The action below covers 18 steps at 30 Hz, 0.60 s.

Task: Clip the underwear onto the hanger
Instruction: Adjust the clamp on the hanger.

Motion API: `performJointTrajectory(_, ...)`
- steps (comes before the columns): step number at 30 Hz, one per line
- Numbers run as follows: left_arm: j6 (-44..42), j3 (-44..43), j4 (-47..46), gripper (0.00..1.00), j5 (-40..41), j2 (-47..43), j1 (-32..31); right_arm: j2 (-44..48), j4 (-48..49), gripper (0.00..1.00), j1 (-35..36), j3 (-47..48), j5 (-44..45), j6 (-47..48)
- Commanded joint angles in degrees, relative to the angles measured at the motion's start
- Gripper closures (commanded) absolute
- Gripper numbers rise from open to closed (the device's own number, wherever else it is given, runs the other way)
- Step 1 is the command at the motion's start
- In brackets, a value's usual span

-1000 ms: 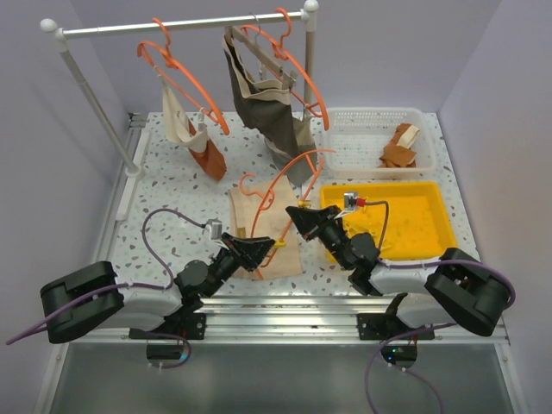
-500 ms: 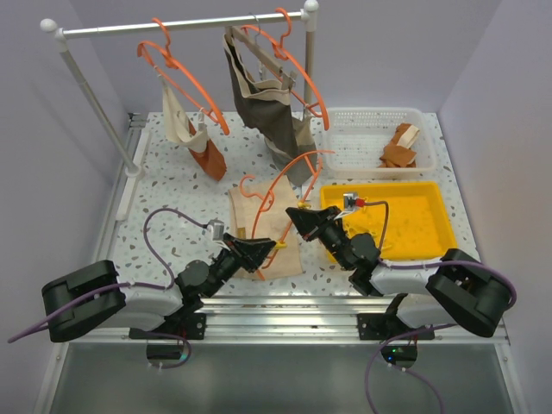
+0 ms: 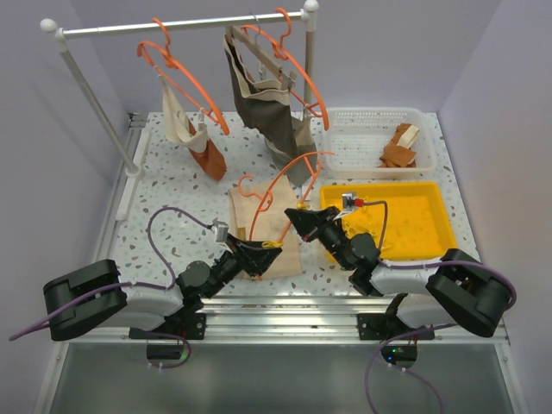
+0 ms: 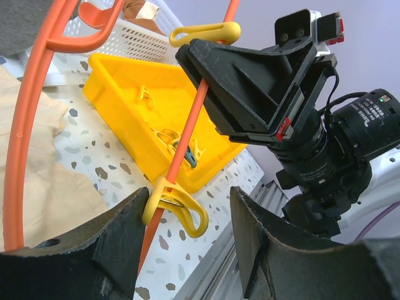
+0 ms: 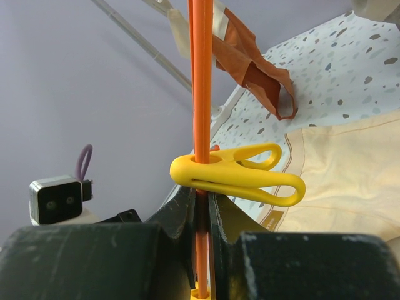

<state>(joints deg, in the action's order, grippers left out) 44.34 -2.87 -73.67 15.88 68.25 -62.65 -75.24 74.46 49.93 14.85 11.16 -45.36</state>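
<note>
The cream underwear [image 3: 255, 226] lies flat on the speckled table between the arms. The orange hanger [image 3: 287, 184] stands tilted over it, and my right gripper [image 3: 299, 216] is shut on its thin bar [image 5: 201, 75]. One yellow clip [image 5: 237, 175] sits on the bar just above the right fingers. Lower on the bar [image 4: 187, 134] a second yellow clip [image 4: 181, 209] hangs between the spread fingers of my left gripper [image 4: 190, 209], resting against one finger [image 4: 119, 231]. The left gripper [image 3: 267, 252] is open over the underwear's near right edge.
A yellow tray [image 3: 438, 216] with loose clips sits behind the right arm, a white basket [image 3: 354, 116] of rust cloths behind it. At the back a rail [image 3: 172, 28] carries orange hangers with a dark garment [image 3: 263, 103] and cream and rust cloths [image 3: 194, 138].
My left gripper has opened and let go of the lower yellow clip, which stays on the hanger bar. The right gripper and hanger have not moved.
</note>
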Motion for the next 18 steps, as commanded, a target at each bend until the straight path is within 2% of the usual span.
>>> performJointTrajectory(1, -1.1, 4.9, -6.5, 0.42, -0.5, 0.8, -0.3, 0.5, 18.1, 1.0, 0.2, 1.1, 0.7, 0.6)
performJointTrajectory(12, -0.8, 4.1, -5.3, 0.43, -1.6, 2.1, -0.3, 0.9, 18.1, 1.0, 0.2, 1.1, 0.8, 1.2)
performJointTrajectory(15, -1.0, 3.9, -4.5, 0.53, -1.2, 2.1, -0.3, 0.6, 18.1, 1.0, 0.2, 1.1, 0.7, 1.0)
performJointTrajectory(16, -1.1, 4.0, -4.6, 0.62, -1.1, 2.0, -0.3, 0.5, 18.0, 1.0, 0.2, 1.1, 0.7, 1.1)
performJointTrajectory(18, -1.3, 3.9, -4.5, 0.69, -0.9, 2.0, -0.3, 0.4, 18.0, 1.0, 0.2, 1.4, 0.4, 1.2)
